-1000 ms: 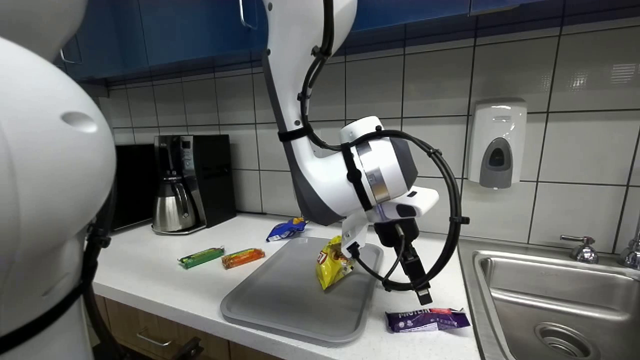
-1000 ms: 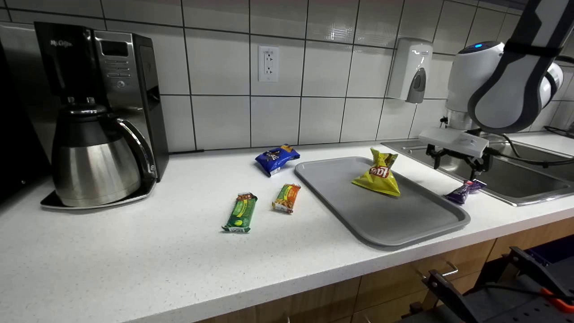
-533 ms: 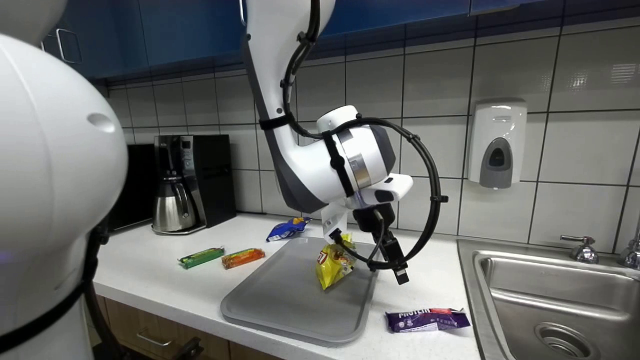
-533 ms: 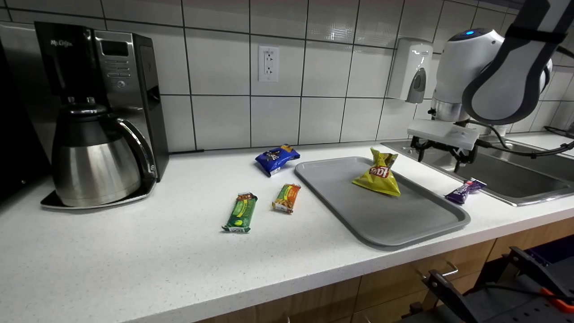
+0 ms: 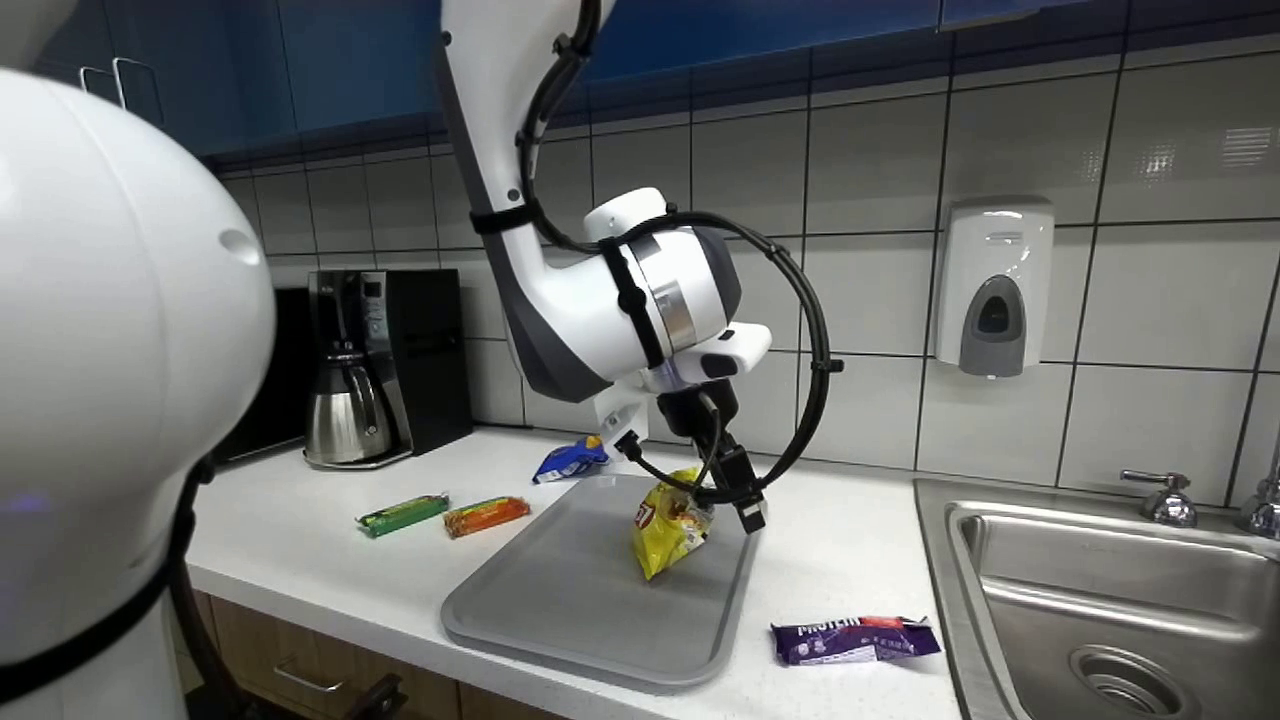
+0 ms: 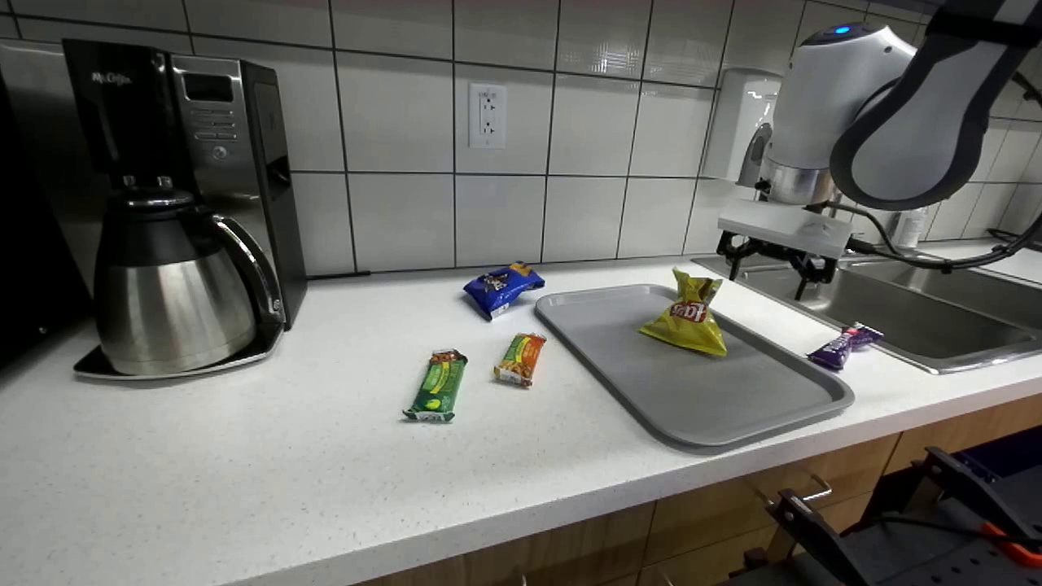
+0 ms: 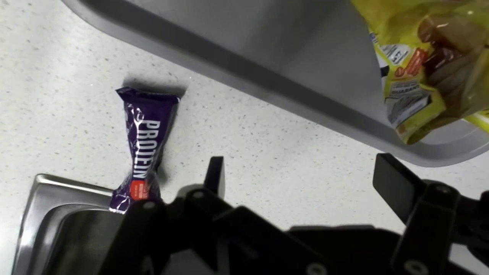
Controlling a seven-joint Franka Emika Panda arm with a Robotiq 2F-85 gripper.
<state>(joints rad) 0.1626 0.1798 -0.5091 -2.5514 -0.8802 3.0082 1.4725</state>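
My gripper [image 5: 752, 517] is open and empty, in the air above the white counter between the grey tray [image 5: 570, 610] and the sink. In the wrist view, the gripper [image 7: 300, 164] has its fingers wide apart, with only counter showing between them. A yellow chip bag [image 6: 688, 321] stands on the tray; the wrist view shows the bag [image 7: 412, 72] at upper right, beyond one finger. A purple protein bar [image 5: 850, 640] lies on the counter between tray and sink; the bar [image 7: 147, 130] is left of the fingers in the wrist view, its lower end close to the gripper's linkage.
A steel sink [image 5: 1120, 610] is beside the purple bar. A blue bag [image 6: 503, 289], an orange bar [image 6: 521, 360] and a green bar [image 6: 440, 387] lie on the counter [image 6: 285, 456] beside the tray. A coffee maker [image 6: 179, 212] and a tiled wall [image 6: 399, 220] stand behind.
The open gripper has moved up and away from the purple bar, leftward in both exterior views and toward the wall. The bag, tray and bars have not moved.
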